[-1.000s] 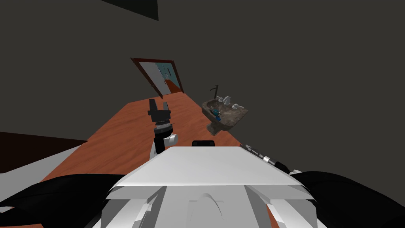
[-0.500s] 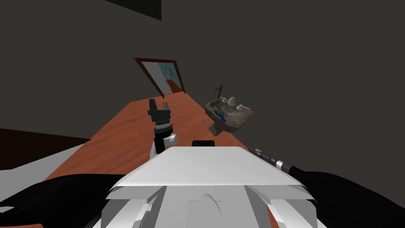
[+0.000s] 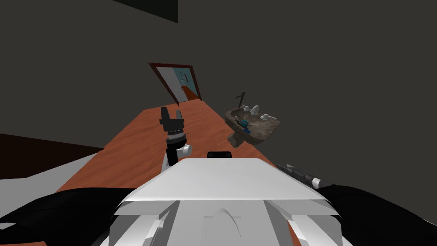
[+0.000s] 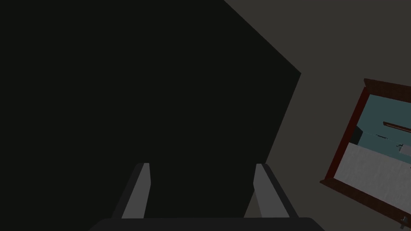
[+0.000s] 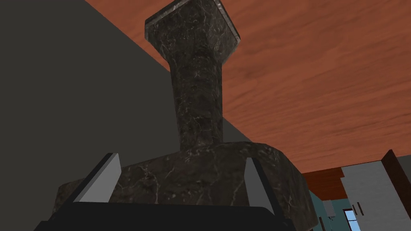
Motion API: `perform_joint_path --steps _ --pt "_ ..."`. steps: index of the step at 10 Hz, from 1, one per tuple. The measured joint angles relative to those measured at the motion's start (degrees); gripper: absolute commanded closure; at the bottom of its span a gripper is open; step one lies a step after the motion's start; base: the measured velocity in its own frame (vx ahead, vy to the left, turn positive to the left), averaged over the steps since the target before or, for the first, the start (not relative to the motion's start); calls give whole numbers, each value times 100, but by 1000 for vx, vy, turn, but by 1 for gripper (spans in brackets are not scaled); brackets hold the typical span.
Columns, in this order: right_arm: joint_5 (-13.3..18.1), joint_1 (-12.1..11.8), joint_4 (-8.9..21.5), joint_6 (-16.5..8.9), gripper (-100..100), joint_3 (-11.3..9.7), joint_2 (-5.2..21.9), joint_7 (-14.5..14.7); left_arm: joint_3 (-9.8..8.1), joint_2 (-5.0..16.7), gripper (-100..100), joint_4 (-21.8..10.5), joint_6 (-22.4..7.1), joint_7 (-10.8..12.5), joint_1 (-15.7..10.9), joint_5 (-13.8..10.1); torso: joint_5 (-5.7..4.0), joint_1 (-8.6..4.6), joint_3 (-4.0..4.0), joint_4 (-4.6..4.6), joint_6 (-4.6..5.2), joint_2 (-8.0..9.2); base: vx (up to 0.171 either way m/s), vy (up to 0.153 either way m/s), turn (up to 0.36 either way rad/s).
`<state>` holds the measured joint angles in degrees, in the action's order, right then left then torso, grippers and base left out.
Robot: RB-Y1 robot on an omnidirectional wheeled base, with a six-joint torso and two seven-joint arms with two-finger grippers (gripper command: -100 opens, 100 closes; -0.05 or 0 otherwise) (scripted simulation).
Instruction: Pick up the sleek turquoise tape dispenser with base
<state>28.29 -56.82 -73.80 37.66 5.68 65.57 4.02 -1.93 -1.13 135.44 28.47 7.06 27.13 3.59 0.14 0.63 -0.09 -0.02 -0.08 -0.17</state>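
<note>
Two grippers, both spread wide and holding nothing, as I stand on a red-brown wood floor [image 3: 141, 141] beside a dark, marbled pedestal sink [image 3: 260, 130].

The turquoise tape dispenser [image 3: 244, 124] lies inside the sink's basin, in front of the pale taps [image 3: 254, 109] and the thin dark spout [image 3: 242, 97] at the back rim. From the head view it is a small blue-green patch against the stone, too small to tell how it sits.

My right gripper [image 5: 181, 157] is held low at my right side and points forward and slightly down at the sink from a short way off. Between its two light grey fingers [image 5: 102, 178] the rough outer side of the basin looms near, and the pedestal column [image 5: 196, 92] runs from it to a square foot [image 5: 192, 18] on the wood floor. The fingers stand clear of the stone on both sides. The gripper is outside the basin, well apart from the tape dispenser inside it.

My left gripper [image 3: 171, 112] is raised ahead of my chest over the floor, well to the left of the sink, with its fingers likewise parted around empty air.

The sink stands against a plain dark grey wall [image 3: 341, 85]. At the far end of the floor is a doorway [image 3: 177, 83] with a dark red frame.
</note>
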Motion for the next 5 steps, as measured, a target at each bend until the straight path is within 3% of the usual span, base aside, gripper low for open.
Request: perform_joint_path --steps 2,3,5 --pt "6 -26 264 49 -100 45 142 90 -1 1 0 0 0 0 0 0 -4 -24 1 0 4 4 43 103 41" --pt "38 5 551 85 -100 36 259 186 0 0 0 0 0 0 0 0 -4 -13 -1 0 0 -2 51 153 61" --pt "46 -176 788 44 -100 147 515 317 0 0 0 0 0 0 1 0 3 13 -10 -4 0 -18 102 194 80"
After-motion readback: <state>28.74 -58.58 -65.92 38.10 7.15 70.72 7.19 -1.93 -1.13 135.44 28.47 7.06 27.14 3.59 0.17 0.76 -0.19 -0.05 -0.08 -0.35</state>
